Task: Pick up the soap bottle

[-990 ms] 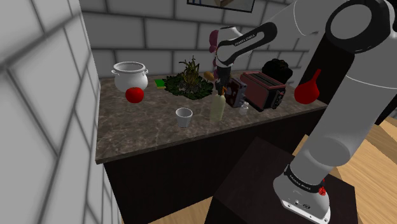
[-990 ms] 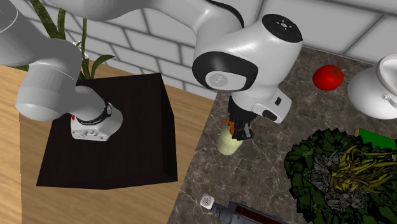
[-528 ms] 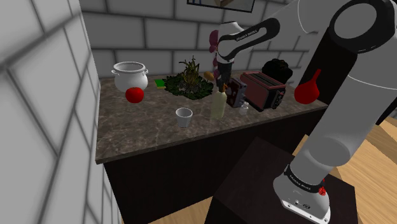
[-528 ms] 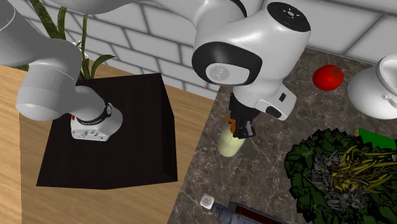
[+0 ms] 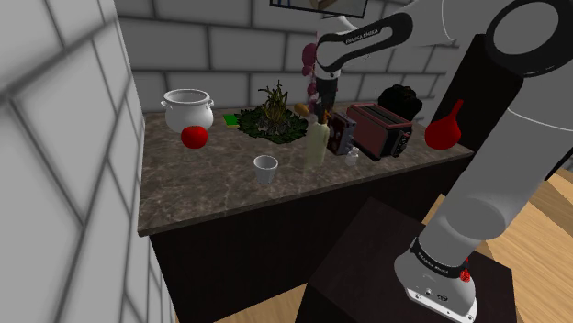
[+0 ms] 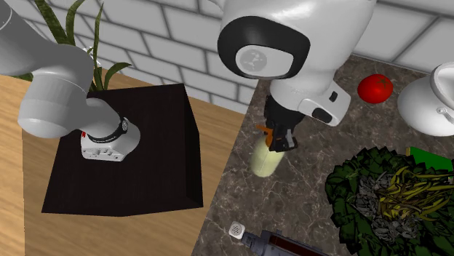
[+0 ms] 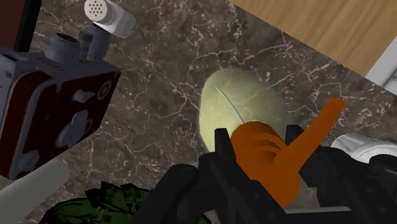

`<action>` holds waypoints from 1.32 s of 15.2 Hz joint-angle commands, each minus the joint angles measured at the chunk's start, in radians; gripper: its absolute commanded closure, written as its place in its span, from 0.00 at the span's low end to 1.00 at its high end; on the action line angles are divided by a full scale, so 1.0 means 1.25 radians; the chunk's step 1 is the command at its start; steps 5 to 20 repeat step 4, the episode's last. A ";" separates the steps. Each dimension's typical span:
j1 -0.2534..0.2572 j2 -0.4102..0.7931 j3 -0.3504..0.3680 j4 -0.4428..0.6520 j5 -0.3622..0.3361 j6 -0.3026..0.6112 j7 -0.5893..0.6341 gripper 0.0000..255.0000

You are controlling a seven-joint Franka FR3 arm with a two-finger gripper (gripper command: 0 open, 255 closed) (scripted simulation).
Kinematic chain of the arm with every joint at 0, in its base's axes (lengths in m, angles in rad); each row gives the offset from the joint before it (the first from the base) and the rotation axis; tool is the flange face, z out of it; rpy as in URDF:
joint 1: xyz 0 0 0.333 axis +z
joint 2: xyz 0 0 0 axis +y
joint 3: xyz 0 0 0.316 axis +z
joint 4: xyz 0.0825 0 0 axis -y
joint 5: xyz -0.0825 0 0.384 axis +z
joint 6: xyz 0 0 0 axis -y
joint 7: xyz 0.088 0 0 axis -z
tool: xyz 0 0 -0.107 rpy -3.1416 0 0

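The soap bottle is pale yellow-green with an orange pump top. My black gripper is shut on that pump top from above, the fingers clasping it on both sides. The bottle hangs upright a little above the dark marble counter, near its front edge in the second exterior view, where the bottle shows below the gripper. In the wrist view the bottle's body shows beyond the gripper.
A dark red toaster and a small shaker stand close beside the bottle. A white cup, a red tomato, a white pot and leafy greens sit on the counter. A brick wall runs behind.
The arm has risen with the gripper clasped on the pump top, and the bottle has come up off the counter with it.
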 commanded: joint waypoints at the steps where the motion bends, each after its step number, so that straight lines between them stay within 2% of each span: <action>1: -0.001 -0.005 -0.001 0.016 0.001 -0.021 -0.004 1.00; 20: 0.000 -0.007 0.000 0.026 0.001 -0.032 -0.006 1.00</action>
